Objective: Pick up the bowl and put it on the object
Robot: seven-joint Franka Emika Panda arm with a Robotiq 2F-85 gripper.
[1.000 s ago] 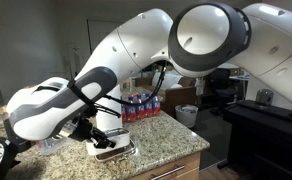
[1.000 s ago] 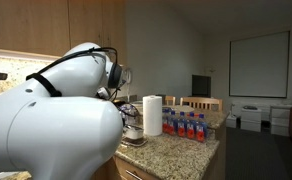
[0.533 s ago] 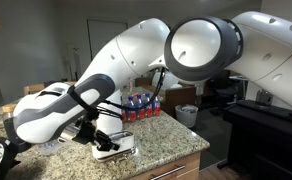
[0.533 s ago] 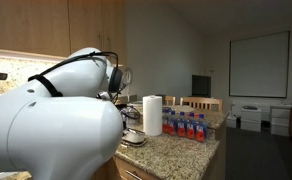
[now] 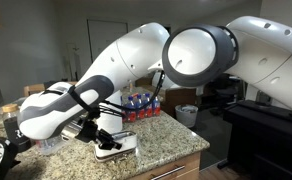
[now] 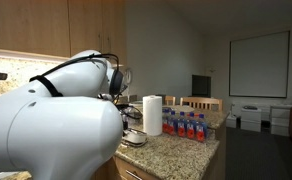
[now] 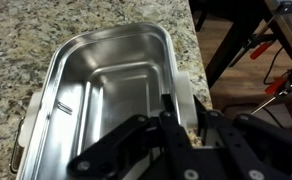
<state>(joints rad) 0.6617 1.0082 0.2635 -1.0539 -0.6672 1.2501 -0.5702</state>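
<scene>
Observe that the arm bends down over the granite table (image 5: pixel 171 140), wrist low and forearm slanting down. The hand (image 7: pixel 179 128) points down at the bowl (image 7: pixel 106 90). Its fingers are narrowed onto the near right wall, one inside and one outside. The bowl lies low over the table, close to the table's right edge. You cannot tell whether it rests there or hangs clear.

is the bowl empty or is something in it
Empty: in the wrist view the shiny metal rounded-rectangular bowl shows bare floor and walls, nothing inside.
</scene>
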